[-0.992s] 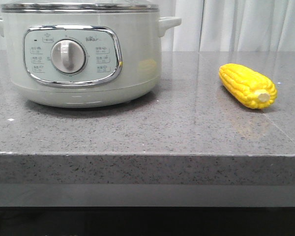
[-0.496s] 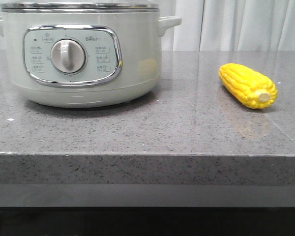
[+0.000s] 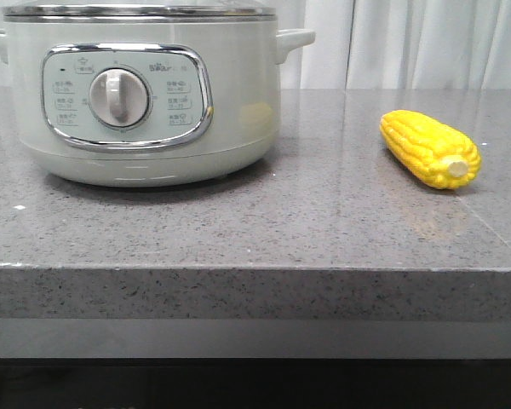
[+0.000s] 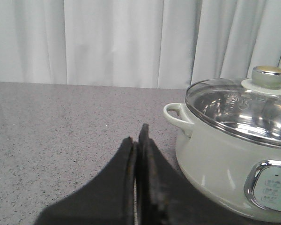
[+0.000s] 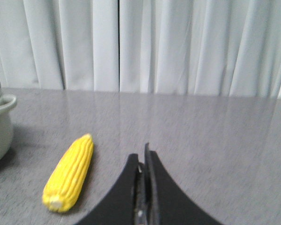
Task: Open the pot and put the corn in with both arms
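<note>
Left gripper (image 4: 139, 140) is hanging clenched w/ nothing between the fingers, tips pressed together, positioned off the pot's side handle (image 4: 178, 115) and not touching it. The pot (image 3: 140, 102) is sitting on the left of the stone counter (image 3: 307, 230), lid (image 4: 239, 110) seated on the steel rim, i.e. opening step not yet done. Lid is looking like glass in a metal band, so likely rigid, slick and breakable; the knob (image 4: 269, 76) at its centre is appearing to be the only sensible hold, approached from above w/ a firm pinch. Pot body is judged heavy & stable, unlikely to shift during the lift. The corn (image 3: 429, 148) is lying well apart to the right of the pot, flat on the counter, pale stub end facing the counter's front edge. It is probably light & stiff; round section means it may be rolling if nudged, so gripping across mid-length is advised. Right gripper (image 5: 144, 157) is also clenched and empty, hovering near the corn but clear of it.
</note>
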{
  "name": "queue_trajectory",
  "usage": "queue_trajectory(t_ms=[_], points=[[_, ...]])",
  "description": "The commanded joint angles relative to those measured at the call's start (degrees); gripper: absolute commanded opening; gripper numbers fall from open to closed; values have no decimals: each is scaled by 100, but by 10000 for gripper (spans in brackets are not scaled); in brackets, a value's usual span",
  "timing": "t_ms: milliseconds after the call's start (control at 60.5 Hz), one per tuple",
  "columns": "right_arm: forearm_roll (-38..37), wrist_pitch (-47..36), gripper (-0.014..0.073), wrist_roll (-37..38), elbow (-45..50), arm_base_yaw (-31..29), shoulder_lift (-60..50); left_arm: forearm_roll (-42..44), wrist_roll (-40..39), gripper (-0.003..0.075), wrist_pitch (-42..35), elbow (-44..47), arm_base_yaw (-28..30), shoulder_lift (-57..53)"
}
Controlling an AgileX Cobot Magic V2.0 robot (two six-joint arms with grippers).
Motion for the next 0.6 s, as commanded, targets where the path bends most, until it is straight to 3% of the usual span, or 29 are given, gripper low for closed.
queue_trajectory(t_ms=[0,215,281,463,579], points=[[-132,-341,-58,-263,-687,-32,665,-60,-37,-18,-164,-604,12,614],[-132,-349,-50,-271,-1154,-26,1276,-60,17,-11,-210,-872,12,1045],[-132,-338,10,-271,-1154,-26,1276,-60,17,46,-200,-872,12,1045],[-132,-298,492,-271,-1154,-26,1276,-60,17,418,-200,-872,12,1045],[-132,-298,621,-271,-1154,-26,1276,-241,17,487,-187,-872,12,1045]])
